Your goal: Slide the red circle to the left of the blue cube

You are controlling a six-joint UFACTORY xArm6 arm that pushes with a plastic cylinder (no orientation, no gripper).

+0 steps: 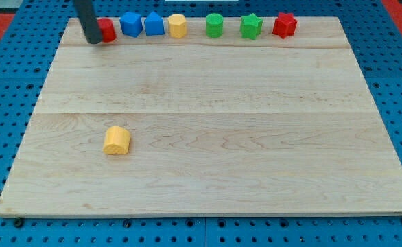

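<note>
Pictured at the view's top left: my tip, the lower end of a straight dark rod, planted on the pale wooden worktop hard against the left side of the red circle. Partly hidden behind the rod, that red circle, with only its right portion on show. Just to its right, across a slim gap, the blue cube, in the same row along the worktop's top edge.

Further along that row toward the view's right: a second blue block with a peaked top, just beside the cube; a yellow block of roughly hexagonal outline close after it; then, after a wider gap, a green cylinder, a green star and a red star, each a little apart from the next.

Alone in the lower left part of the worktop, well apart from the row and from my tip: another yellow block, shape hard to make out.

As for a pincer, released or clenched: cannot tell, with only the bare rod on view.

Around the worktop, a blue perforated base.
</note>
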